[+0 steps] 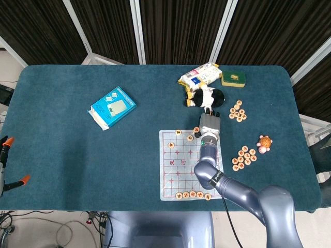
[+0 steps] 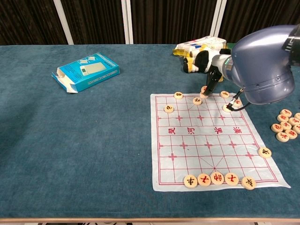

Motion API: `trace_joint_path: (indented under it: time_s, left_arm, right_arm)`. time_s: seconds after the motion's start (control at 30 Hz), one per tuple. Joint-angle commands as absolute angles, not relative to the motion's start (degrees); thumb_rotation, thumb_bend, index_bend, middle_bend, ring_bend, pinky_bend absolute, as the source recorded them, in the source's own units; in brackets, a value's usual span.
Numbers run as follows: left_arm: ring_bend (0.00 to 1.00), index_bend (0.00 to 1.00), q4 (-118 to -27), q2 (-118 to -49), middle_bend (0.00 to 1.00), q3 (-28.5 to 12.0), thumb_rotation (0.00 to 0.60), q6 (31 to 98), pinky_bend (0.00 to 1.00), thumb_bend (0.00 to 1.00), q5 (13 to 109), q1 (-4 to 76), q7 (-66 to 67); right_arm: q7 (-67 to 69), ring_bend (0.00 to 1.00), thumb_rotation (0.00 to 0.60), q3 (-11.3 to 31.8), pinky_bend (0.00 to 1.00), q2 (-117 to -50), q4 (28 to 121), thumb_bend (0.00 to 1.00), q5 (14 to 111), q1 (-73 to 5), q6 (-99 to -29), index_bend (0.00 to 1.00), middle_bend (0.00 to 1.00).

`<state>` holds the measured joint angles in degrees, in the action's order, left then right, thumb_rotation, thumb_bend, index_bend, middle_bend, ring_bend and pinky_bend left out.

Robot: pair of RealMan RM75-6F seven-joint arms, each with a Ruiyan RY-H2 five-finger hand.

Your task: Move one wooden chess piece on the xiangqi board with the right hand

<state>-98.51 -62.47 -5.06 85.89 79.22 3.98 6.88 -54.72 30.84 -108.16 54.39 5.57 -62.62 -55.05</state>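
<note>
The white xiangqi board (image 2: 211, 140) lies on the blue table, right of centre, also seen as board (image 1: 173, 168) in the head view. Round wooden pieces stand along its far edge, such as one piece (image 2: 178, 95), and a row of pieces (image 2: 217, 178) lines its near edge. My right hand (image 2: 212, 80) reaches down at the far edge, its fingertips (image 2: 206, 89) touching a piece (image 2: 204, 95) there. Whether that piece is pinched is hidden by the fingers. From above, the right hand (image 1: 208, 124) covers the board's far right corner. The left hand is open at the far left, above the table.
A blue box (image 2: 86, 71) lies far left. A black-and-white plush toy (image 1: 205, 97), a wipes packet (image 1: 199, 75) and a green sponge (image 1: 233, 78) sit behind the board. Loose pieces (image 1: 238, 110) and more pieces (image 1: 244, 157) lie to the right, near a small turtle toy (image 1: 265, 142).
</note>
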Motion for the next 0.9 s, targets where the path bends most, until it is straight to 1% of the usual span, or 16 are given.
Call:
trace_joint_path:
  time_s: [0.03, 0.9]
  left_arm:
    - [0.00, 0.02, -98.5, -62.4, 0.00, -5.1, 0.600, 85.8, 0.04, 0.01, 79.1, 4.0, 6.8]
    - [0.00, 0.02, -98.5, -62.6, 0.00, -5.0, 0.600, 85.8, 0.04, 0.01, 79.2, 4.1, 7.3]
  right_arm:
    - [-54.8, 0.00, 0.600, 30.9, 0.00, -108.4, 54.3, 0.34, 5.5, -62.8, -55.1, 0.54, 0.00]
    - [-55.0, 0.00, 0.600, 31.3, 0.00, -108.9, 52.7, 0.34, 5.7, -62.7, -54.3, 0.54, 0.00]
